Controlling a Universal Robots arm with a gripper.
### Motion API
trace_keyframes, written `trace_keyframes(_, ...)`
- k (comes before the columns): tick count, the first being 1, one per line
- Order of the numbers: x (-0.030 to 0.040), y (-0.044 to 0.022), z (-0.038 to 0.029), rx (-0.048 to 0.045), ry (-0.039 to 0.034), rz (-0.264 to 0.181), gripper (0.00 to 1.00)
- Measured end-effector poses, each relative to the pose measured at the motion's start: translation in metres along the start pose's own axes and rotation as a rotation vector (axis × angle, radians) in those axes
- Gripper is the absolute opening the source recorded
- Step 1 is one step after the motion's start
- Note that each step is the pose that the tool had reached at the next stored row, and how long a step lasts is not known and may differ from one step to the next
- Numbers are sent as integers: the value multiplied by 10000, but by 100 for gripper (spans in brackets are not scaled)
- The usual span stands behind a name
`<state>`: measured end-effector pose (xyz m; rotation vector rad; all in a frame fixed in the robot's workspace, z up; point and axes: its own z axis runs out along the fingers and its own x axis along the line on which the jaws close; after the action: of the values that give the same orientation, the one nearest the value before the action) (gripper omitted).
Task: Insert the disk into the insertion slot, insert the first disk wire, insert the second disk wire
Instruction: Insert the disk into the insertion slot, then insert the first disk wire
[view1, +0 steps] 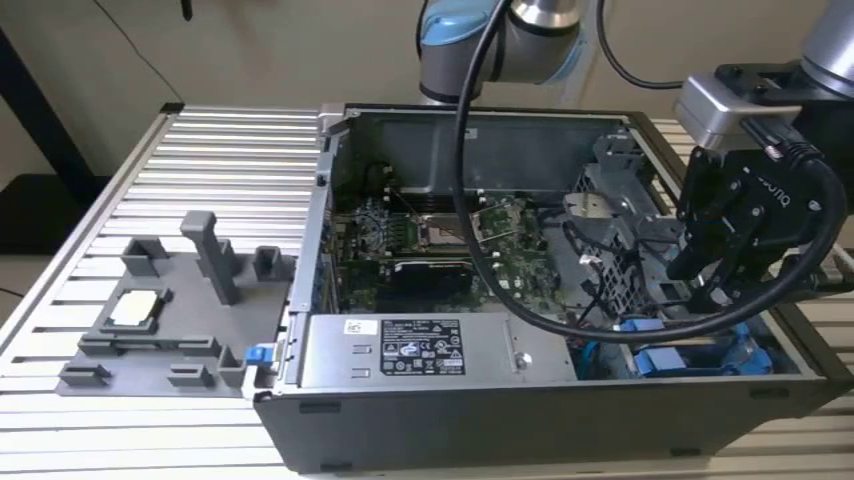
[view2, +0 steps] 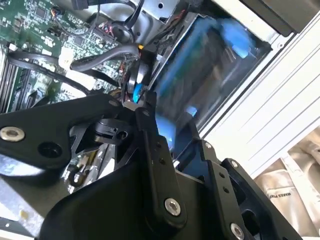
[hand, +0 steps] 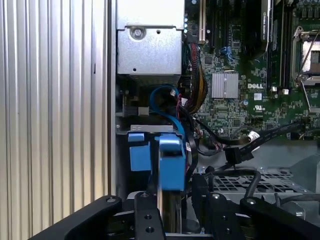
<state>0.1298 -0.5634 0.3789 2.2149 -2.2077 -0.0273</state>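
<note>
Table (view1: 227, 140): one, of ribbed metal; everything stands on it.
Case (view1: 534, 425): one, grey, its side open upward.
Arm (view1: 494, 40): one. Its base is behind the case. Its wrist is over the case's end at the exterior view's right and points down into it.
Tray (view1: 147, 330): one, grey, with upright posts, beside the case at the exterior view's left. One pale square part (view1: 138, 307) lies on it.
Power box (view1: 414, 350): one, grey with a sticker, along the near wall of the case.
Board (view1: 427, 235): one, green, on the case floor.
Disk (view1: 694, 358): one, in a blue frame, low in the near corner of the case at the exterior view's right, just beside the power box. How deep it sits is not clear.
Gripper (view1: 705, 285): one, black, just above the disk. It is part open.
Cable (view1: 534, 310): one thick black loop from the arm, hanging into the case.
</note>
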Motion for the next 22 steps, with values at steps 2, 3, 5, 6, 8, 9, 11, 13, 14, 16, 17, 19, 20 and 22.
trace_keyframes(2, 1, 1, -8, 1, 3, 1, 40)
trace_keyframes(3, 0, 1, -25, 1, 3, 2, 40)
trace_keyframes(5, 0, 3, -76, 0, 2, 3, 40)
trace_keyframes(6, 0, 3, -113, -1, 2, 2, 40)
trace_keyframes(8, 0, 5, -185, -4, 1, 2, 40)
trace_keyframes(9, -1, 5, -209, -4, 2, 2, 40)
trace_keyframes(11, -5, 5, -216, -4, -2, 1, 40)
trace_keyframes(13, -5, 5, -217, 55, -35, 0, 40)
trace_keyframes(14, -5, 6, -217, 159, -94, -4, 40)
trace_keyframes(16, -5, 8, -218, 458, -222, -32, 40)
trace_keyframes(17, -5, 8, -217, 608, -286, -47, 40)
trace_keyframes(19, -5, 10, -217, 911, -406, -75, 40)
trace_keyframes(20, -5, 11, -217, 1058, -467, -89, 40)
trace_keyframes(22, -4, 13, -216, 1357, -596, -115, 40)
